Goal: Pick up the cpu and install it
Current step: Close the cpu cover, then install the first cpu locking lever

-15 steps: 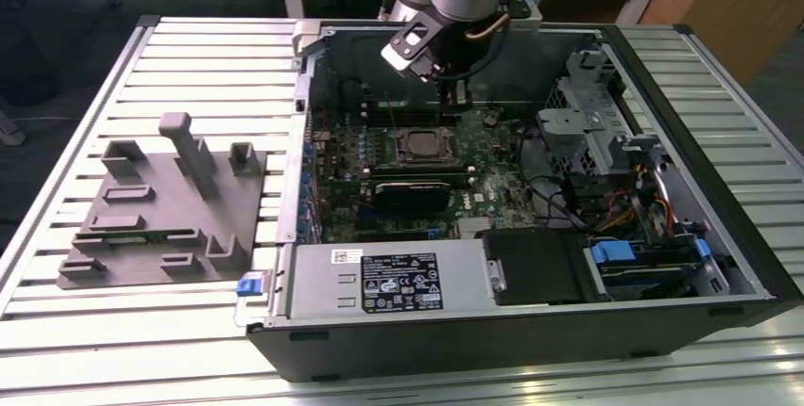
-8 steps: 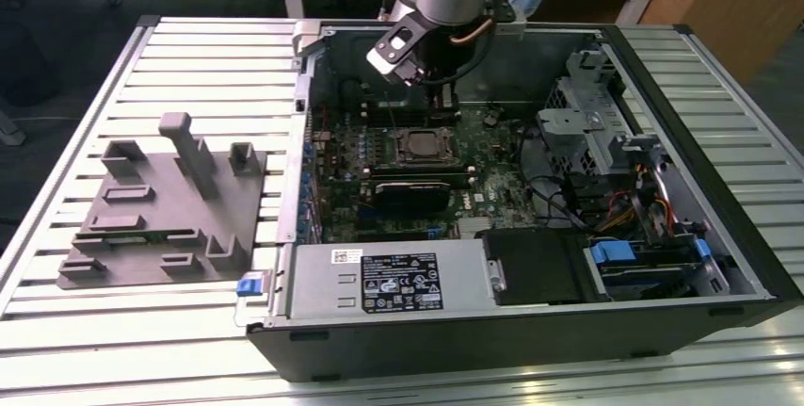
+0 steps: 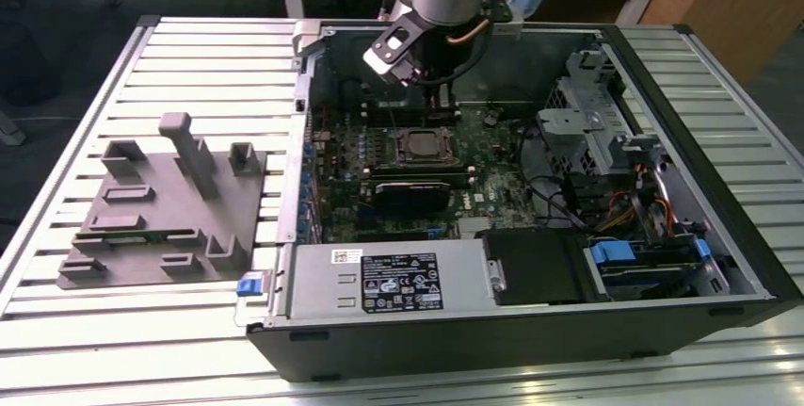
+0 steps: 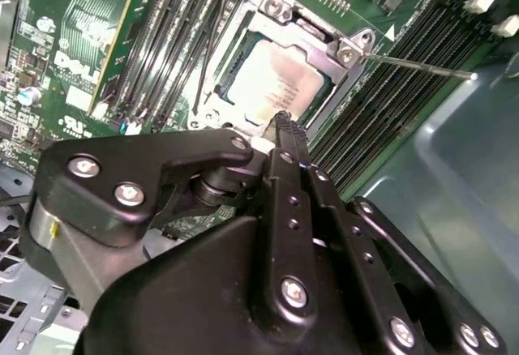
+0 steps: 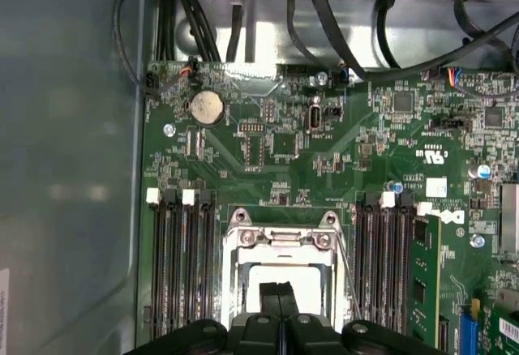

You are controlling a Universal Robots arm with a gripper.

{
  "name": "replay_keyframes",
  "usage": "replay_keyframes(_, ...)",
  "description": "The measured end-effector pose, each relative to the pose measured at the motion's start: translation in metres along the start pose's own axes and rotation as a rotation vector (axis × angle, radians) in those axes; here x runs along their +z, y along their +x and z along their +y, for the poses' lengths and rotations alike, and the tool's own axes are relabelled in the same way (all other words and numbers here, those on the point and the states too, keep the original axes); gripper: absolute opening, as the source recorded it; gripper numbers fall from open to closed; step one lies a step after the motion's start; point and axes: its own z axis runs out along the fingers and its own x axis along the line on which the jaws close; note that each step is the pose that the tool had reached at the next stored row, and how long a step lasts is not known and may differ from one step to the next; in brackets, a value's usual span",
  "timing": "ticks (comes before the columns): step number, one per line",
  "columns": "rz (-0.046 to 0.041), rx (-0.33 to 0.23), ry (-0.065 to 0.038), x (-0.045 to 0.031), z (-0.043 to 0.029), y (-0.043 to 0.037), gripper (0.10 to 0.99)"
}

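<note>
The desk [image 3: 164, 57] is made of long ribbed metal slats. On it lies an open black PC case [image 3: 528, 340], a big box w/ thin sheet walls. At the exterior view's left of the case stands a grey matte fixture [image 3: 151, 227], a flat plate w/ blocks and one tall post. Inside the case is the green board [image 3: 496, 180], dense w/ small parts. Black cables [image 5: 316, 14] hang in curves at its far edge in the first wrist view. Long black memory slots [image 5: 178, 266] run on both sides of the socket frame [image 5: 280, 241], which is shiny metal, rectangular, w/ screws at the corners. A thin steel lever [image 4: 422, 66] goes out from the frame. A round coin battery [image 5: 206, 108] sits on the board.

The cpu [image 4: 272, 83] lies flat in the socket, inside the frame; its top is square, silvery-white and smooth.

The hand [image 4: 280, 120] is black, w/ bolted link arms. It hangs directly over the cpu and covers part of it. Its two fingers are pressed together, no gap, nothing between them. I cannot tell if the tips touch the cpu.
</note>
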Motion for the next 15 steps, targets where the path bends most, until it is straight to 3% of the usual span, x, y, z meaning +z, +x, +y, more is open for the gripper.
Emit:
replay_keyframes(5,-0.0001,0.000,0.000,-0.0002,-0.0086,0.0001,0.106)
replay_keyframes(10,-0.0004,0.000,0.000,-0.0014,-0.0095,0.0001,0.106)
replay_keyframes(15,-0.0002,0.000,0.000,-0.0149,-0.0092,0.0003,0.106)
